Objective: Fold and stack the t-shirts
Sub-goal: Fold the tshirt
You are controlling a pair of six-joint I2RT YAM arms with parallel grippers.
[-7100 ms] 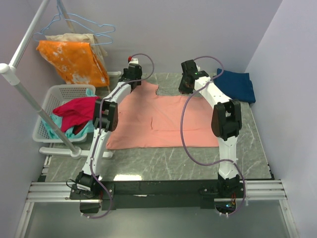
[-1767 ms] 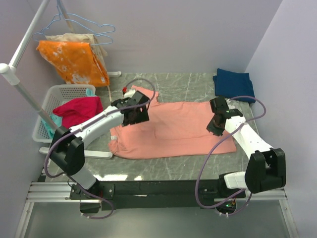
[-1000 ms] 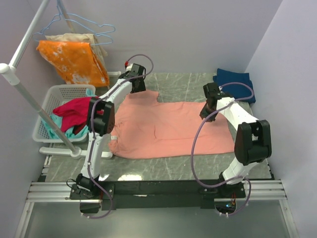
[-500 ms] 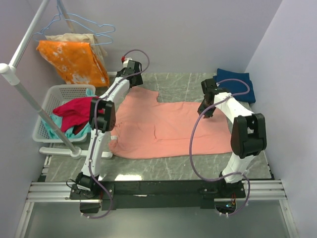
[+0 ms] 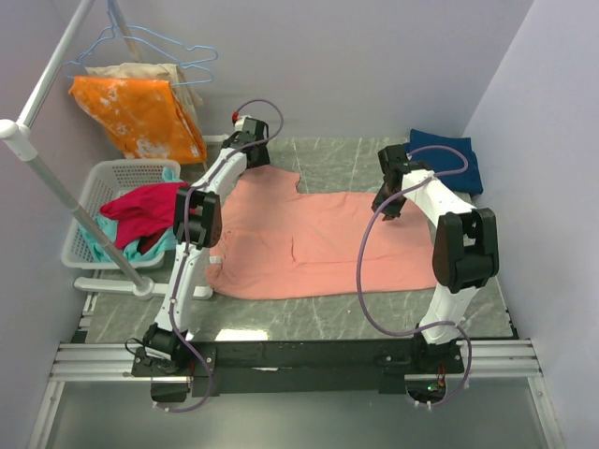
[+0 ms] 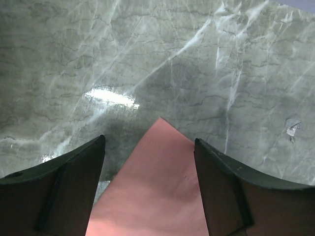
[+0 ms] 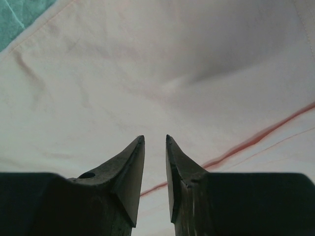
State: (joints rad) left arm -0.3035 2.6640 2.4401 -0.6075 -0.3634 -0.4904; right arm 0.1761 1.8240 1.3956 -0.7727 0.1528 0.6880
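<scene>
Top external view: the salmon-pink t-shirt (image 5: 309, 238) lies spread flat on the marble worktop (image 5: 346, 154) between the two hands; the left hand (image 5: 253, 154) hangs over the shirt's far corner, the right hand (image 5: 386, 208) over the opposite far edge; the dark navy blue t-shirt (image 5: 445, 161) sits folded just beyond the right hand and to its outer side, apart from the pink one; out past the left hand stand a white laundry basket (image 5: 94, 196) with a magenta-red garment (image 5: 145, 210) draped in it, and further off an orange white-blotched cloth (image 5: 140, 117) on a rack.

Left wrist view: the left hand (image 6: 148, 141) has its fingers (image 6: 64, 182) spread wide; a pointed corner of the salmon-pink t-shirt (image 6: 157, 187) lies between them, touching neither; grey-green worktop (image 6: 147, 49) stretches ahead of the tips.

Right wrist view: the right hand (image 7: 154, 137) has its fingers (image 7: 123, 177) drawn nearly together, a thin gap left between the tips with no cloth seen caught in it; the salmon-pink t-shirt (image 7: 147, 73) fills the space ahead of and beneath them, faintly creased; a reddish seam line runs off to one side of the tips; a sliver of worktop (image 7: 19, 10) shows at the far corner.
</scene>
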